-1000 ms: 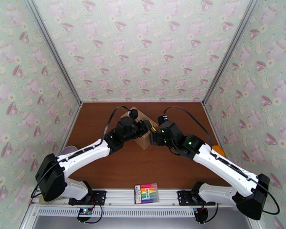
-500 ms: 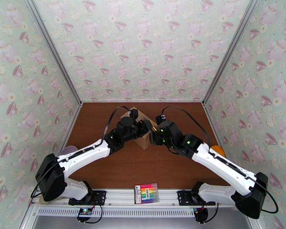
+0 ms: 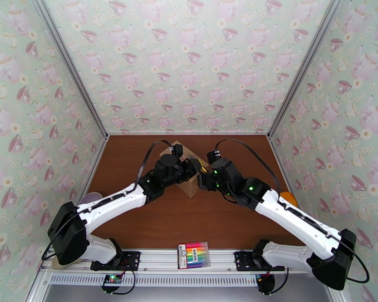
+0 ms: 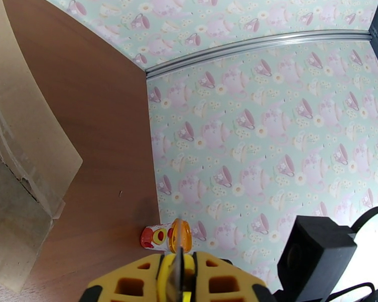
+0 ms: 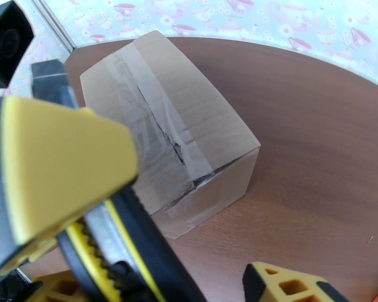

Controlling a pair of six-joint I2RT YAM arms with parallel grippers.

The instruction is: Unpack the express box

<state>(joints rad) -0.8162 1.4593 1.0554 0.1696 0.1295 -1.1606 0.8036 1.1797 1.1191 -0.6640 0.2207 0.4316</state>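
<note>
Top external: box (image 3: 190, 186) sits mid-table between both arms, left gripper (image 3: 195, 166) clenched at its top with a box cutter in it, right gripper (image 3: 203, 178) just beside its right side. Right wrist: jaws apart and empty; tape (image 5: 138, 117) along the top seam is split, flaps lying flat. Early going, I judge: flaps not yet spread, contents not yet out.

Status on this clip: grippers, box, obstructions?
Left gripper shut, right gripper open, both at the express box. Seam tape split, flaps down. Marker pack far off at near rail.
</note>
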